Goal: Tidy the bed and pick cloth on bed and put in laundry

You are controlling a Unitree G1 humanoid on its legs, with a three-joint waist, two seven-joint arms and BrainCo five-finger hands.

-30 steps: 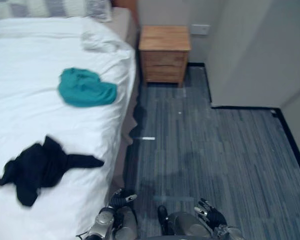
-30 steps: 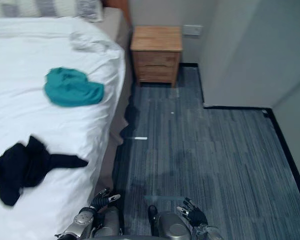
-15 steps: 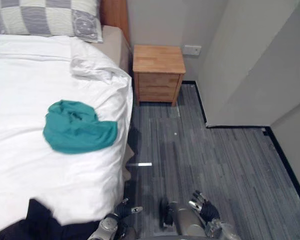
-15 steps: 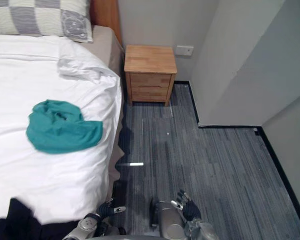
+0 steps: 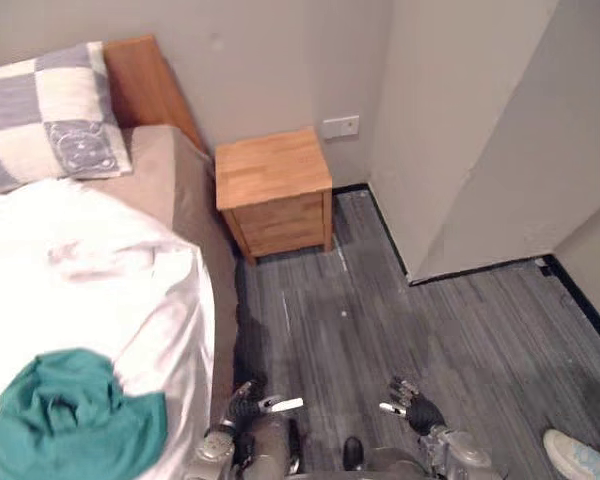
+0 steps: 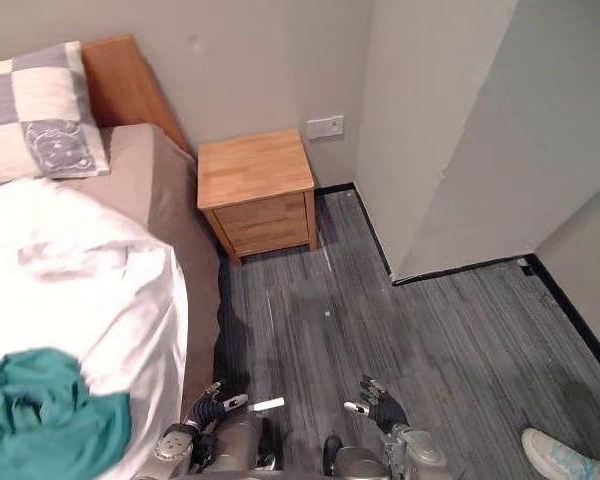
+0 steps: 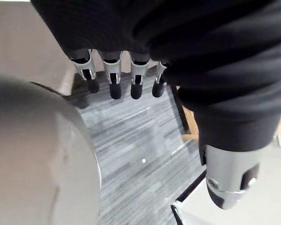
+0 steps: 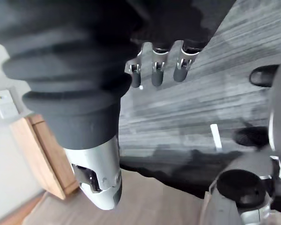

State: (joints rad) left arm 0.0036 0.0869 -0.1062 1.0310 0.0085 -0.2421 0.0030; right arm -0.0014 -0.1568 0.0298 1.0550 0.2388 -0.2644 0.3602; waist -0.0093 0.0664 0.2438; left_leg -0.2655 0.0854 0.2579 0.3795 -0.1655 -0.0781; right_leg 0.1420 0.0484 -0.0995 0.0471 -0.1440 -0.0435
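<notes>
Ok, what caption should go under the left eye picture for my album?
Teal cloth on the white bed, wooden nightstand beside it, left hand and right hand open.

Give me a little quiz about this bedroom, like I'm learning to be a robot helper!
1. True or false: the green cloth lies on the bed.
2. Pick one: what stands beside the head end of the bed? A) a wooden nightstand B) a chair C) a laundry basket
3. Fill the gap: the left hand and the right hand are both open and hold ____.

Key: 1 true; 2 A; 3 nothing.
</notes>
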